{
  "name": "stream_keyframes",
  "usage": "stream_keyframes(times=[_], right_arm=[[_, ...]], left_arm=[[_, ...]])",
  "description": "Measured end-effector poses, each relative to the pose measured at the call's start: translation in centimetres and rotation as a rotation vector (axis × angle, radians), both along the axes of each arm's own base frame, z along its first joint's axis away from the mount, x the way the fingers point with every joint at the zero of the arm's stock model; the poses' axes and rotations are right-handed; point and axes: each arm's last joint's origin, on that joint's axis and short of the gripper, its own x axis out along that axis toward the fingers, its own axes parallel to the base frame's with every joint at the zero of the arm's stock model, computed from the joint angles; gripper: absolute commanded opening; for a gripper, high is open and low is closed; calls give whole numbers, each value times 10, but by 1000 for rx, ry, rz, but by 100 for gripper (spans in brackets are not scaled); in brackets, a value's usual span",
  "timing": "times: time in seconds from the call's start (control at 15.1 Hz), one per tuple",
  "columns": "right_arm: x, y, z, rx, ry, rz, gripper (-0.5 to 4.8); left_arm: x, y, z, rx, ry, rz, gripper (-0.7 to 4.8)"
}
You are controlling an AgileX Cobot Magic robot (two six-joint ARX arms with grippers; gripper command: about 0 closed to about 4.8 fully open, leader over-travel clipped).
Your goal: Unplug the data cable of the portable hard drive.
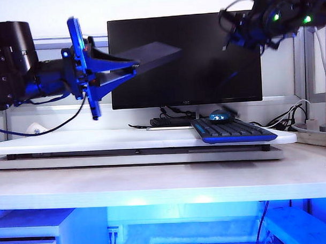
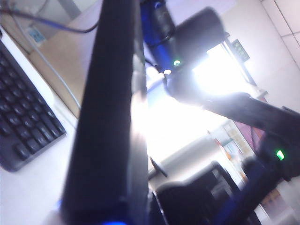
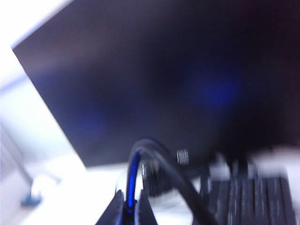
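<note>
Cable (image 3: 161, 159) is thin, black and bendy. It curls out of the right gripper (image 3: 130, 208), whose fingers look pressed together on it, high in the air. The drive (image 1: 158, 52) is a flat, smooth black box. It lies at 9 o'clock from that gripper, well apart. The left gripper (image 1: 133, 67) pinches 1 end, and the drive's long side runs from 8 to 2 o'clock. No plug shows in it.

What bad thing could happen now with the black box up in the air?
The left pincer, up before the monitor, grips the drive by one end only; it might slip and drop onto the table. The right pincer, high on the right, holds the cable; its loose loop could snag or hit the monitor.
</note>
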Motion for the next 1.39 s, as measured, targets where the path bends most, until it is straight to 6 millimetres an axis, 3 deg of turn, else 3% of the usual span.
stream_keyframes(times=[0.13, 0.26, 0.46, 0.66, 0.79, 0.86, 0.99, 1.26, 1.39], right_arm=[[15, -5, 22, -4, -53, 28, -6], [32, 3, 28, -22, -23, 111, -6], [55, 41, 11, -38, 65, 225, -6], [73, 61, -11, -40, 110, 251, 0], [87, 69, -36, -21, 208, 258, 54], [90, 69, -47, -2, 252, 253, 56], [94, 69, -63, 28, 321, 236, 175], [93, 71, -71, 45, 410, 260, 223], [92, 72, -71, 86, 434, 300, 283]], left_arm=[[10, 13, -8, 6, 68, 169, -6], [19, 26, -20, 56, 146, 291, -6], [43, 46, -23, 118, 194, 406, -6], [69, 53, -18, 120, 201, 430, -6], [75, 54, -18, 125, 221, 445, -6], [77, 55, -20, 130, 235, 462, -6], [82, 56, -21, 136, 256, 472, -6], [89, 63, -20, 136, 264, 517, -6], [89, 64, -20, 136, 266, 531, -6]])
